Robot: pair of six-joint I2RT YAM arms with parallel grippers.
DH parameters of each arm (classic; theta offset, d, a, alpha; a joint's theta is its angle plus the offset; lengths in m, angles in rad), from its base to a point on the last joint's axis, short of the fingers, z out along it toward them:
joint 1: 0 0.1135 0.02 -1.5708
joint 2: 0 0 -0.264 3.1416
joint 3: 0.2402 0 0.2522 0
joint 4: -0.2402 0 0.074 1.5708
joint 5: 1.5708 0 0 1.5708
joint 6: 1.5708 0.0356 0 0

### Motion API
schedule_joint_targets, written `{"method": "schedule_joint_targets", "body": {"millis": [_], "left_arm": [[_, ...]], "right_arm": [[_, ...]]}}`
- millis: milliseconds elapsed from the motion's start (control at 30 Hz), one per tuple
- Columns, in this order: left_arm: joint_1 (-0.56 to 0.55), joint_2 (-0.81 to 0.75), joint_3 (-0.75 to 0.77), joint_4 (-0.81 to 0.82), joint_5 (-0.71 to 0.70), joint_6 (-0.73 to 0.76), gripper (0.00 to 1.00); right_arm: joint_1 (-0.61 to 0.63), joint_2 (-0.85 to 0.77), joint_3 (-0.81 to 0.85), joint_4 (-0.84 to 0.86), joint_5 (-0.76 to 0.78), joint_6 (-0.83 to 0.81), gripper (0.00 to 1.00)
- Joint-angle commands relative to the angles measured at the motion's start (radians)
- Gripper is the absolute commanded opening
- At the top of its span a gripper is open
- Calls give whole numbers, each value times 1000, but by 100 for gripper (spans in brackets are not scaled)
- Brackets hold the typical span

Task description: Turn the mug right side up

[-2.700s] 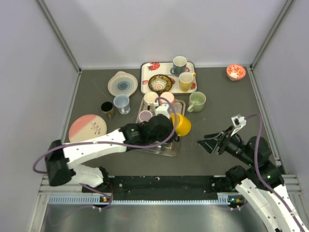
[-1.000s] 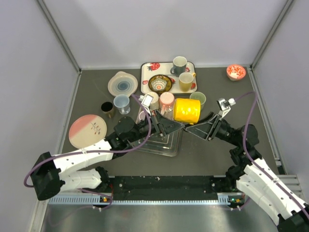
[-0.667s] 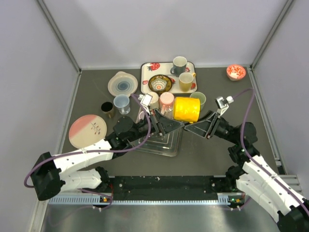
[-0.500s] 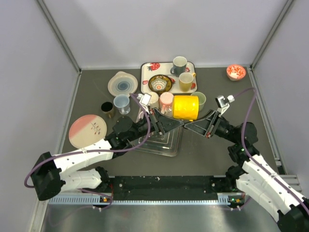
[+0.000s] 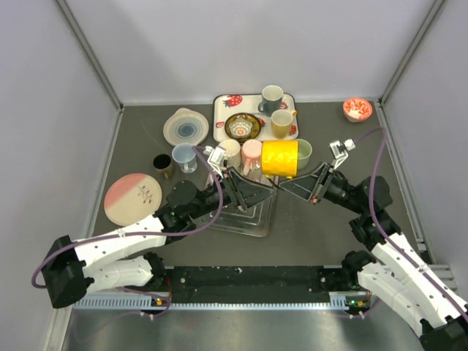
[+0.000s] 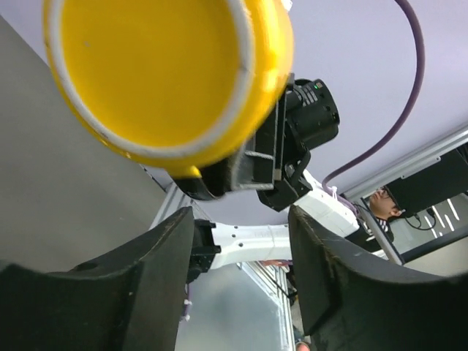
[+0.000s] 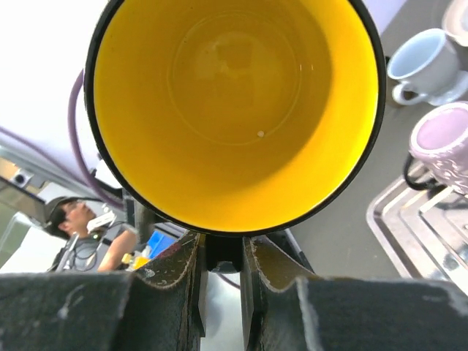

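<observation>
The yellow mug (image 5: 280,158) hangs in the air on its side above the table's middle. Its open mouth (image 7: 234,102) faces my right wrist camera, and its base (image 6: 150,69) faces the left wrist camera. My right gripper (image 5: 287,186) (image 7: 223,252) is shut on the mug's black handle (image 7: 223,262), just under the rim. My left gripper (image 5: 263,191) (image 6: 241,223) stands open a little below and left of the mug. Nothing is between its fingers (image 6: 146,292), and they are clear of the mug.
A metal tray (image 5: 252,219) lies under the grippers with a lilac mug (image 7: 442,142) and pale cups at its far end. A floral tray (image 5: 223,106) with mugs and a bowl sits behind. Plates (image 5: 132,194) stand left, a red bowl (image 5: 357,109) at the far right.
My left gripper has opened and let go of the yellow mug, drawing back a little. My right gripper has shut on its handle and now carries it, slightly farther back.
</observation>
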Motion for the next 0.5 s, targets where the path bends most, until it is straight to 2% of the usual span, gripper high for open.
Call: {"method": "schedule_joint_targets", "body": {"millis": [0, 100, 200, 233, 300, 333, 467], "left_arm": [[-1, -59, -33, -9, -30, 36, 63], [11, -64, -48, -16, -39, 30, 63], [33, -80, -65, -68, -54, 20, 64], [40, -90, -69, -94, -65, 18, 64], [66, -131, -91, -175, -109, 13, 64], [74, -151, -99, -208, -129, 13, 63], [112, -263, -126, -364, -227, 26, 60]], "right_arm": [[-2, -41, 92, -131, 71, -148, 0], [-4, -52, 102, -163, 80, -175, 0], [-4, -59, 154, -328, 146, -274, 0], [-2, -56, 220, -499, 229, -321, 0], [-2, -32, 294, -646, 332, -451, 0], [-2, -24, 355, -763, 439, -489, 0], [-2, 75, 505, -1012, 721, -625, 0]]}}
